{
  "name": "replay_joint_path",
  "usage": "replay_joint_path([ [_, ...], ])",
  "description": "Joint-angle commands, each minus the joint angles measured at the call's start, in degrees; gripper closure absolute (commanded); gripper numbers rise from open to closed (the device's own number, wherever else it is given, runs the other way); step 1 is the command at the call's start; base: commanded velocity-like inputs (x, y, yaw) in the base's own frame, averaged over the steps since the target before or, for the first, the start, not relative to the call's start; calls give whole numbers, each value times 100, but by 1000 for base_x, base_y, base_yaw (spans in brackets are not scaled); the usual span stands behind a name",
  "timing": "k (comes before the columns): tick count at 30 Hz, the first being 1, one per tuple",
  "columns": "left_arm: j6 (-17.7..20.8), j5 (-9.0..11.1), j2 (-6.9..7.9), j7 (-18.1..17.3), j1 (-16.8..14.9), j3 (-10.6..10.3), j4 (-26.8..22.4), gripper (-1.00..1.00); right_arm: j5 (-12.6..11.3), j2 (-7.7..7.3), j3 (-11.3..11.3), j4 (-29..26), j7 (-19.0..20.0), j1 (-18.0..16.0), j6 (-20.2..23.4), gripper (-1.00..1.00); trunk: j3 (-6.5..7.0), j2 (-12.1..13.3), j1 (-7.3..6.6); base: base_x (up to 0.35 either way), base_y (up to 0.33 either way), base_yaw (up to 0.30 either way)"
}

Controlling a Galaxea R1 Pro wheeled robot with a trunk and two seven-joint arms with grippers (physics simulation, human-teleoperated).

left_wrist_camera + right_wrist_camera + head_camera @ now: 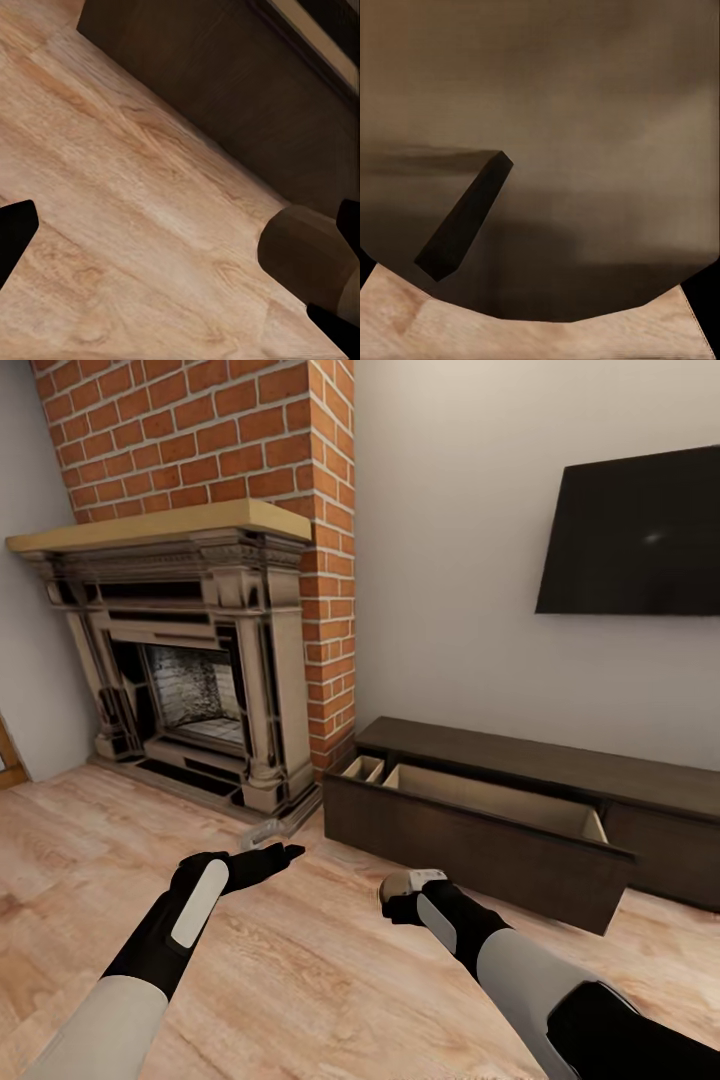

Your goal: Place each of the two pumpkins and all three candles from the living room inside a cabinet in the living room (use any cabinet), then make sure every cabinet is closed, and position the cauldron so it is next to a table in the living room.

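My right gripper (403, 900) is shut on a grey-brown candle (402, 882) with a paler top, held low over the wood floor just in front of the cabinet (560, 762). The long dark cabinet has one wide drawer (470, 848) pulled out, showing its pale wood inside. In the right wrist view the candle (585, 150) sits very close, with one black finger (465, 217) laid across it. The left wrist view shows the same candle (300, 255) before the dark drawer front. My left gripper (283, 852) hovers open over the floor, left of the candle, holding nothing.
An ornate stone fireplace (190, 660) under a brick chimney (200, 440) stands at the left. A black TV (640, 535) hangs above the cabinet. A small pale grey object shows by the fireplace foot; what it is I cannot tell.
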Motion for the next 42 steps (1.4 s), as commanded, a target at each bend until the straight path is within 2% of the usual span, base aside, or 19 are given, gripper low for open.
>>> replay_joint_path([
  [1,15,57,6,47,-1,-13,-9,-100,-58,-1,42,-9,-46,-5,19,100,-6,-3,-1,0,0,-298],
  [42,13,57,5,56,-3,-22,-8,-100,-59,-1,42,-12,-52,-5,18,100,-7,-3,-1,0,0,-300],
])
